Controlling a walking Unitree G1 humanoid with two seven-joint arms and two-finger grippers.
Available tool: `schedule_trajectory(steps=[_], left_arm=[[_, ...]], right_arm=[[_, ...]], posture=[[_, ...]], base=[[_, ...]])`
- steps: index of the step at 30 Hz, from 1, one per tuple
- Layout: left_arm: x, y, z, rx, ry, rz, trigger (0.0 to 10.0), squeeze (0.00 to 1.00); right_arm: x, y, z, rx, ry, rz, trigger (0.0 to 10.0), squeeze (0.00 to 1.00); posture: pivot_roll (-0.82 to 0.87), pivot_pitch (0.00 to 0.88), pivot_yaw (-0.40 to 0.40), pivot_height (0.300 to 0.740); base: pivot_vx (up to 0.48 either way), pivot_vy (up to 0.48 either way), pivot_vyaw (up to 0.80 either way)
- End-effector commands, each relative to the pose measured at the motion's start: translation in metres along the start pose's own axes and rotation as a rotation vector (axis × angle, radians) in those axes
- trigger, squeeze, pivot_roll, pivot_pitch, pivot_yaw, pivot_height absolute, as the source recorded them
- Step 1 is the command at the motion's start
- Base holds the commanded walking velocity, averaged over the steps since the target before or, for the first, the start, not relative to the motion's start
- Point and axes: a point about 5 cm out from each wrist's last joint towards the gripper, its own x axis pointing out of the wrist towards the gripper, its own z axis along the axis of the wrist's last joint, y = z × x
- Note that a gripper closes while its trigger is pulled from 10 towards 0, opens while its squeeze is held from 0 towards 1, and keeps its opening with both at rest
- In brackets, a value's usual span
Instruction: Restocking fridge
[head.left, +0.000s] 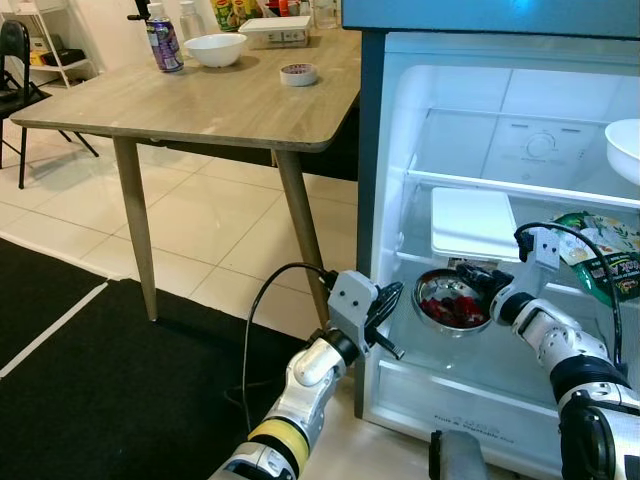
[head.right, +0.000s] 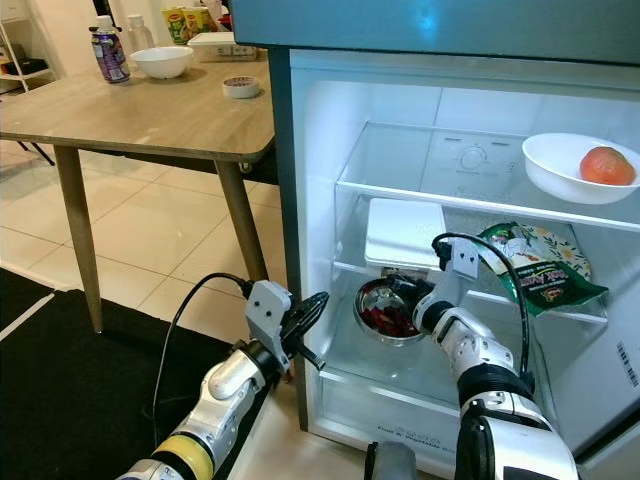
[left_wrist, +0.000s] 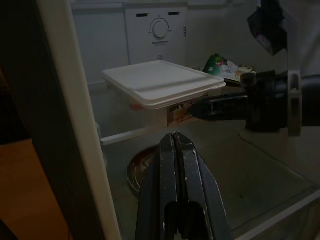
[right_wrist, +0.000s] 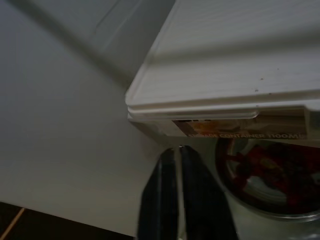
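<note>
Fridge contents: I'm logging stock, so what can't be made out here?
- Steel bowl: red contents too small to name in the eye views; white container covers part in the right wrist view.
- Container's label: dim, blurred.
- Green packet: print unreadable.

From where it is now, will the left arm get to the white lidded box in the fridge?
Probably yes. The left gripper sits at the fridge's open front, and the white box lies on the shelf above it. The right arm reaches in alongside and may crowd it.
</note>
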Motion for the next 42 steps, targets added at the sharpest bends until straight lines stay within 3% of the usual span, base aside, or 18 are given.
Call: schedule_trajectory(steps=[1,2,3,10,14,18,20,31,35,42], left_arm=[[0.002,-0.006,0.002,-0.02,-0.025,0.001,10.0,0.0],[0.002,-0.006,0.002,-0.02,-0.025,0.001,10.0,0.0],[0.001,-0.005,0.002,-0.019,-0.027,0.005,10.0,0.0],[0.0,-0.004,0.004,-0.016,-0.034,0.016,10.0,0.0],[0.0,-0.003,0.004,-0.015,-0.038,0.019,10.0,0.0],[-0.002,-0.001,0.005,-0.012,-0.042,0.03,10.0,0.0],[-0.002,0.0,0.005,-0.012,-0.042,0.033,10.0,0.0],[-0.006,0.0,0.006,-0.009,-0.051,0.046,10.0,0.0],[-0.015,0.002,0.008,-0.002,-0.066,0.078,10.0,0.0],[-0.026,0.004,0.012,0.006,-0.074,0.105,10.0,0.0]], right_arm=[[0.004,0.005,-0.003,-0.023,0.009,-0.006,0.0,0.0],[0.004,0.005,-0.003,-0.023,0.009,-0.006,0.0,0.0],[0.007,0.01,-0.002,-0.018,-0.004,-0.009,10.0,0.0],[0.017,0.019,0.0,-0.041,-0.015,-0.105,10.0,0.0],[0.017,0.018,0.0,-0.045,-0.012,-0.158,10.0,0.0],[0.016,0.01,0.002,-0.128,0.014,-0.293,10.0,0.0],[0.016,0.01,0.004,-0.127,0.004,-0.313,10.0,0.0],[0.023,0.021,0.014,-0.083,-0.055,-0.305,10.0,0.0],[0.029,0.033,0.02,-0.09,-0.069,-0.291,10.0,0.0],[0.032,0.039,0.024,-0.099,-0.079,-0.285,10.0,0.0]], posture=[[-0.05,0.0,0.049,0.381],[-0.05,0.0,0.049,0.381],[-0.05,0.0,0.049,0.381],[-0.04,0.0,0.05,0.381],[-0.04,0.0,0.05,0.381],[-0.03,0.0,0.048,0.381],[-0.03,0.0,0.048,0.381],[0.01,0.0,0.039,0.381],[0.04,0.0,0.031,0.381],[0.07,0.003,0.025,0.381]], base=[[0.0,0.0,0.0],[0.0,0.0,0.0],[0.0,0.0,0.0],[0.0,0.0,0.0],[0.0,0.0,0.0],[0.0,0.0,0.0],[0.0,0.0,0.0],[0.0,0.0,0.0],[0.0,0.0,0.0],[0.0,0.0,0.0]])
